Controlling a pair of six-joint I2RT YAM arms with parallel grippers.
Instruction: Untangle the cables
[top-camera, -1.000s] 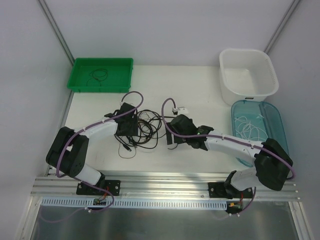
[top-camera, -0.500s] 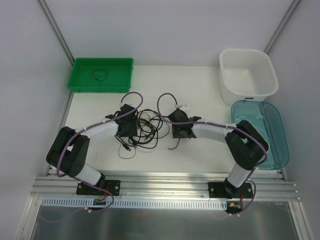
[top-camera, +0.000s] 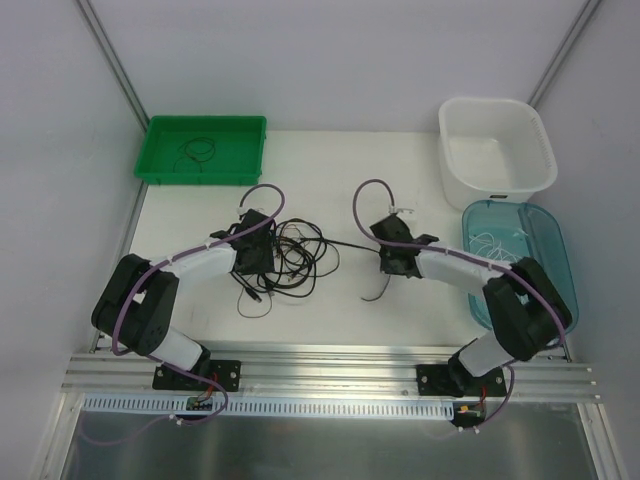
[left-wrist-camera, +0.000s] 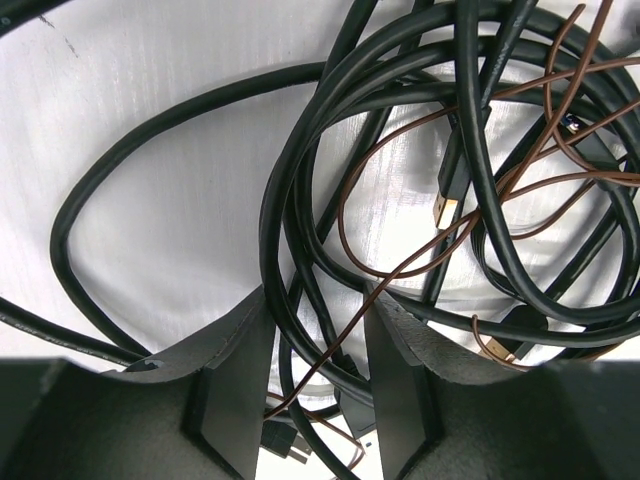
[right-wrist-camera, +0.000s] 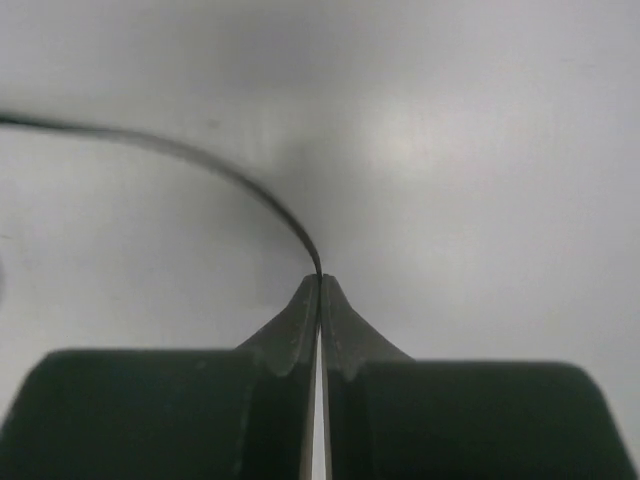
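Note:
The cables (top-camera: 295, 255) lie in a tangle of black and thin brown loops at the table's middle left. My left gripper (top-camera: 258, 262) sits on the tangle's left side. In the left wrist view its fingers (left-wrist-camera: 235, 385) stand apart, open, with several black strands (left-wrist-camera: 300, 300) and a brown one passing loosely between them. My right gripper (top-camera: 388, 262) is to the right of the tangle, shut on one thin black cable (right-wrist-camera: 210, 165) pinched at its tips (right-wrist-camera: 320, 278). That cable runs taut from the tangle to the gripper, and its loose end (top-camera: 375, 290) hangs below.
A green tray (top-camera: 160, 172) at the back left holds a small black coil (top-camera: 197, 150). A white tub (top-camera: 497, 185) stands at the back right. In front of it, a teal tray (top-camera: 552, 235) holds a white cord (top-camera: 497, 248). A metal rail (top-camera: 330, 372) runs along the near edge.
My right gripper closed on the thin black cable at the tangle and drew back to the right, pulling it out straight. My left gripper's jaws narrowed around the strands without moving away.

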